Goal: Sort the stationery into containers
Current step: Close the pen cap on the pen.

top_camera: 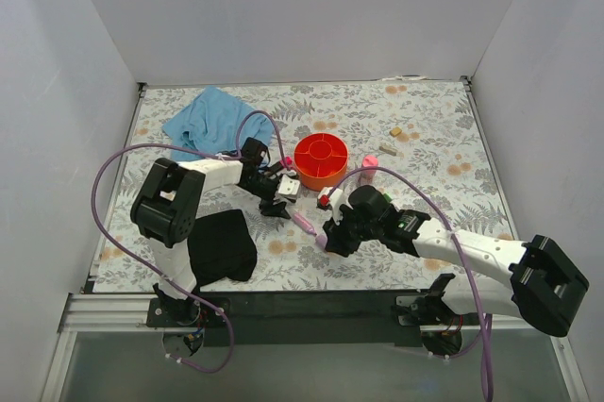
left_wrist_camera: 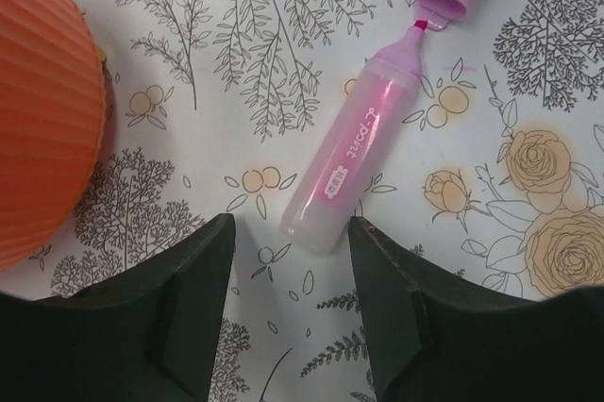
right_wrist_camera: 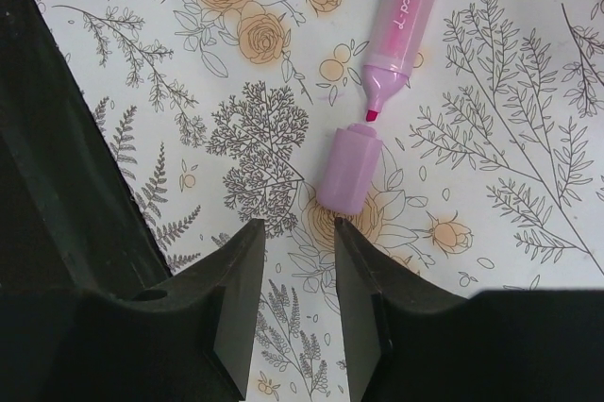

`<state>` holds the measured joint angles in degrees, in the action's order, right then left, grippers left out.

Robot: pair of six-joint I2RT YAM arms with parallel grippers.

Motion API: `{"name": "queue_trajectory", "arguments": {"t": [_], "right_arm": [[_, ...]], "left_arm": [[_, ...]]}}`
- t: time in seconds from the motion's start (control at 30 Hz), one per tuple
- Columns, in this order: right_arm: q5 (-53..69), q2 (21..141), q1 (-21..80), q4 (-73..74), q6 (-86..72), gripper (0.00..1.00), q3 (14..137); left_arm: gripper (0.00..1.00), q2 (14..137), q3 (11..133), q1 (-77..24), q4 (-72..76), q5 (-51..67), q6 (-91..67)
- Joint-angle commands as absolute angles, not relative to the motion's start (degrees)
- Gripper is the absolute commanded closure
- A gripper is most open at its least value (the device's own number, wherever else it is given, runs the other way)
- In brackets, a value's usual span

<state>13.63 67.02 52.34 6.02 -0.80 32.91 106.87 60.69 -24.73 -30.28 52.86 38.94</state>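
Observation:
A pink highlighter point(top_camera: 304, 223) lies uncapped on the floral table between my two grippers. In the left wrist view its body point(left_wrist_camera: 354, 157) points away, with its blunt end between my open left gripper point(left_wrist_camera: 291, 225) fingertips, not gripped. Its lilac cap point(right_wrist_camera: 347, 171) lies loose just off the tip, right in front of my open right gripper point(right_wrist_camera: 298, 225). The highlighter body also shows in the right wrist view point(right_wrist_camera: 401, 15). The orange divided bowl point(top_camera: 321, 161) stands just behind the left gripper point(top_camera: 278, 202). The right gripper point(top_camera: 335, 237) is low at the highlighter's near end.
A small pink bottle point(top_camera: 369, 168) stands right of the bowl. A blue cloth point(top_camera: 208, 119) lies at the back left, a black cloth point(top_camera: 222, 246) at the near left. Small tan bits point(top_camera: 396, 131) lie behind.

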Motion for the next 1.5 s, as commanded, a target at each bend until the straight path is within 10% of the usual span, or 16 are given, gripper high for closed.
{"name": "queue_trajectory", "arguments": {"t": [0.0, 0.77, 1.47], "right_arm": [[14.24, 67.85, 52.03, 2.82, -1.49, 0.57, 32.34], [13.54, 79.36, 51.86, -4.83, -1.14, 0.64, 33.05], [14.06, 78.3, 51.86, -10.72, -6.42, 0.5, 34.98]], "left_arm": [[0.5, 106.0, 59.07, -26.19, -29.0, 55.37, 39.64], [0.74, 102.04, 53.88, -28.39, -30.23, 49.84, 38.05], [0.8, 103.89, 55.72, -24.79, -30.76, 43.42, 31.38]]}}
